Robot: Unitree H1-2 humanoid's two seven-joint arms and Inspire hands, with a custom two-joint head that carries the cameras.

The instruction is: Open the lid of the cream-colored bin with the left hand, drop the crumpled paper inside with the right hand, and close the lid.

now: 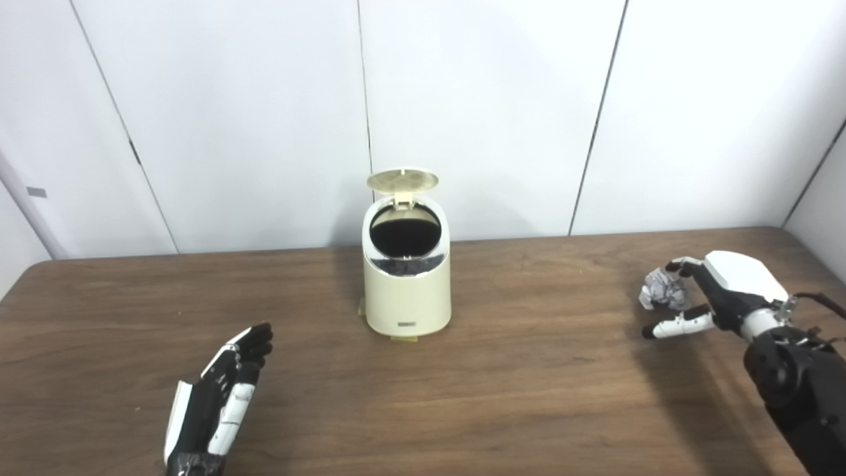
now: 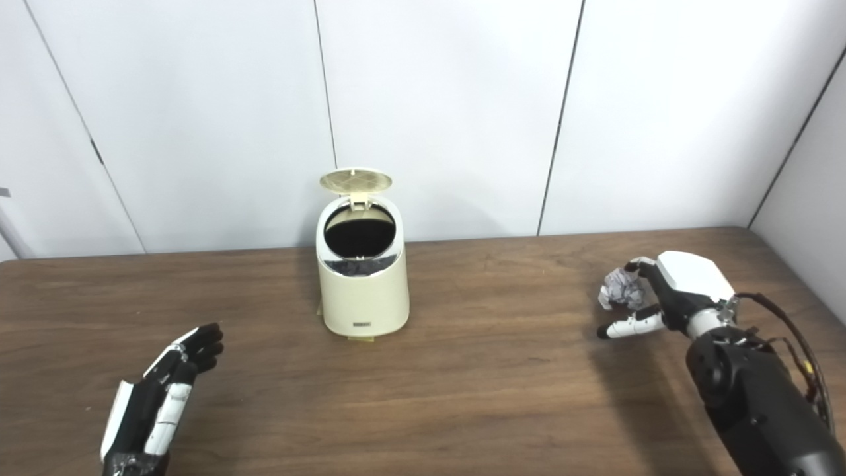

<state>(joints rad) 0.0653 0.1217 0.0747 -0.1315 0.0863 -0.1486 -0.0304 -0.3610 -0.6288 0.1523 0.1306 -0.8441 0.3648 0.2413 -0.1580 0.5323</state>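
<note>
Bin (image 1: 406,284) mid-table, lid (image 1: 402,180) up. Left hand (image 1: 221,396) flat, fingers together, empty. Right hand (image 1: 710,294) half-curled around crumpled paper (image 1: 663,287) at table's right, not yet clamped. Next: pinch, lift, carry over opening.

A brown wooden table (image 1: 529,396) stands against white wall panels (image 1: 489,99) with dark seams.

The bin (image 1: 406,291) looked like smooth, faintly glossy cream plastic. It stood on a matt wood-grain table (image 1: 529,396). Right of the bin lay rough, crumpled paper (image 1: 663,288).
</note>
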